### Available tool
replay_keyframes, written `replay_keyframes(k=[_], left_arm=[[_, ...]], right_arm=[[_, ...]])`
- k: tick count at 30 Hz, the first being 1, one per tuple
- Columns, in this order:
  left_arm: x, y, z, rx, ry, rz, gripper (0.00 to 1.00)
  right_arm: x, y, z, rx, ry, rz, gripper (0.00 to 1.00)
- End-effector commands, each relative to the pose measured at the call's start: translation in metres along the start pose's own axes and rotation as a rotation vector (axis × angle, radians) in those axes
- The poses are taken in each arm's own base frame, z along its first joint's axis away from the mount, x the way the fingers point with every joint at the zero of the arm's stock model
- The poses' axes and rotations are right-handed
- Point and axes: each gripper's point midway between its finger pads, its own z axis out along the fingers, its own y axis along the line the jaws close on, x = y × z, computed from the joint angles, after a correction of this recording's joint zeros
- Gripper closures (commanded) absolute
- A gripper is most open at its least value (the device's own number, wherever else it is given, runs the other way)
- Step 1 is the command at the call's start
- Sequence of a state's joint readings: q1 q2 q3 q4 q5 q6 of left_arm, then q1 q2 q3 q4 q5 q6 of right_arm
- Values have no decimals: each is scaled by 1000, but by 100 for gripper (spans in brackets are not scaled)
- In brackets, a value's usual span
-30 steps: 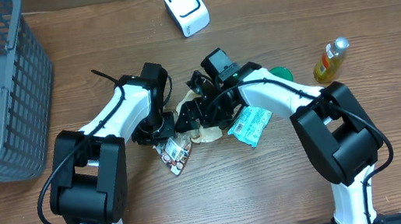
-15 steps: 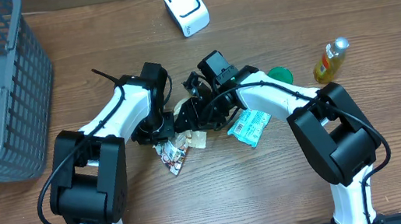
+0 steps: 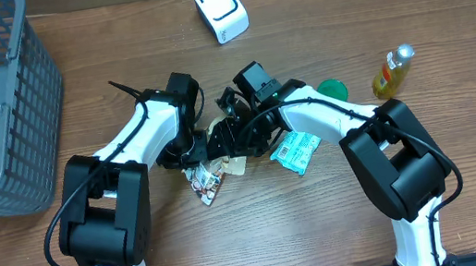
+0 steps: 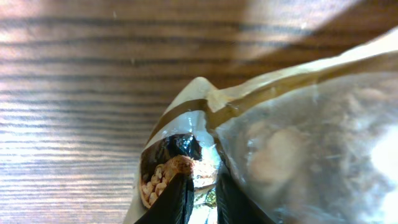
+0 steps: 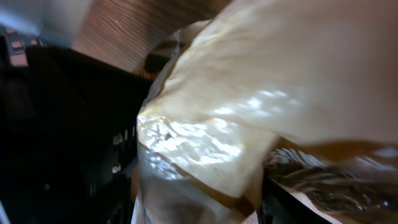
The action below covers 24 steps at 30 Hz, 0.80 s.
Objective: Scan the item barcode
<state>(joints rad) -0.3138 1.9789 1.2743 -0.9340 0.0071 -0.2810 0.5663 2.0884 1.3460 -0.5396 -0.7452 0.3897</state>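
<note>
**Both grippers work a crinkly clear-and-tan plastic snack pouch (image 3: 210,181) at the middle of the brown wooden table (image 3: 327,232); no scan yet.**

The left gripper (image 4: 202,194) is closed tight. Its two black fingers (image 4: 176,204) nip the pouch's sealed edge, as the left wrist view shows plainly. The right gripper (image 3: 224,140) comes in from the pouch's one o'clock side. Wrinkled film fills its wrist view, so I cannot tell whether its parted jaws hold anything. The white, rounded box-shaped barcode scanner (image 3: 221,9) stands well apart, near the table's twelve o'clock edge. As I judge it, the pick-up is under way and the pouch appears low against the wood. Lifting it, turning its barcode outward and presenting it to the scanner are all left to do. No barcode shows in any view.
</note>
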Motion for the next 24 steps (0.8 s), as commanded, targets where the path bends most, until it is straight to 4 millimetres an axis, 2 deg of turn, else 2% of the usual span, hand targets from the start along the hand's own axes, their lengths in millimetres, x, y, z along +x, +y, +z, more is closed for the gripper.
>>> replay_keyframes(k=[1, 8, 14, 19, 24], left_arm=[[1, -6, 15, 16, 14, 23, 86], [0, -6, 15, 17, 10, 39, 87], [-8, -4, 1, 30, -32, 28, 87], [-27, 1, -38, 93, -139, -12, 85], [-49, 22, -88, 122, -286, -74, 80]], right_arm=[[14, 13, 15, -23, 47, -35, 41], [14, 17, 19, -21, 40, -59, 63], [12, 17, 19, -23, 34, -63, 69], [10, 16, 18, -5, 27, -107, 72], [4, 21, 9, 28, 10, -171, 78]])
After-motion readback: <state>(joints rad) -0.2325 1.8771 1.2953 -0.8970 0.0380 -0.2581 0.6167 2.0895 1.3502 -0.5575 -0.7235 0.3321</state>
